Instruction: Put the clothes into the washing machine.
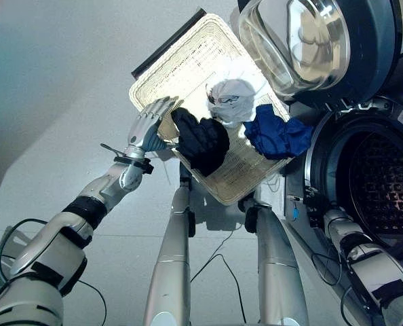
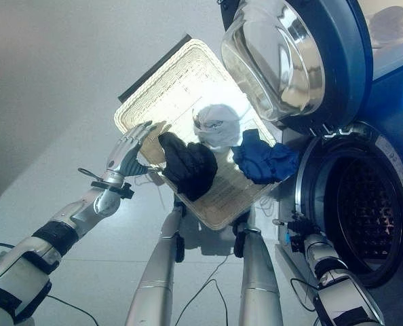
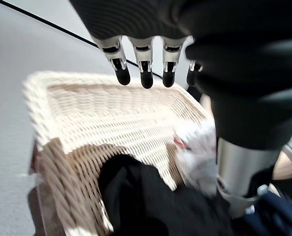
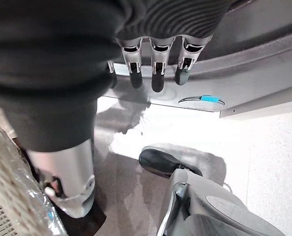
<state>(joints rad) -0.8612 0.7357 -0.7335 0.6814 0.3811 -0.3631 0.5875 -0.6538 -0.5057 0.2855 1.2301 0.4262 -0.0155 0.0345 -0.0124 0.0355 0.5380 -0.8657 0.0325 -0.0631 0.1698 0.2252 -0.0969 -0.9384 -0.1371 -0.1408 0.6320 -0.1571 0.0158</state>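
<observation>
My left hand (image 1: 147,128) hangs over the near-left rim of the basket (image 1: 181,64), fingers (image 3: 146,73) straight and spread, holding nothing. The clothes lie in the basket on a raised stand: a black garment (image 1: 201,140) just to the 3 o'clock side of my hand, a white one (image 1: 232,100) beyond it, and a blue one (image 1: 277,134) draped over the rim nearest the washer (image 1: 364,190). The door (image 1: 303,42) stands swung wide and the drum (image 1: 381,187) is open at about 4 o'clock from the basket.

I judge the step is the first pick. The black garment is the closest, so I should come down on its bunched middle, curl the fingers deep into the folds rather than pinch an edge, and lift high enough to clear the rim before carrying it across to the drum.

My right hand (image 4: 153,73) hangs low by the washer front with relaxed, empty fingers. I cannot tell whether more clothes lie under the black heap; the drum looks empty.
</observation>
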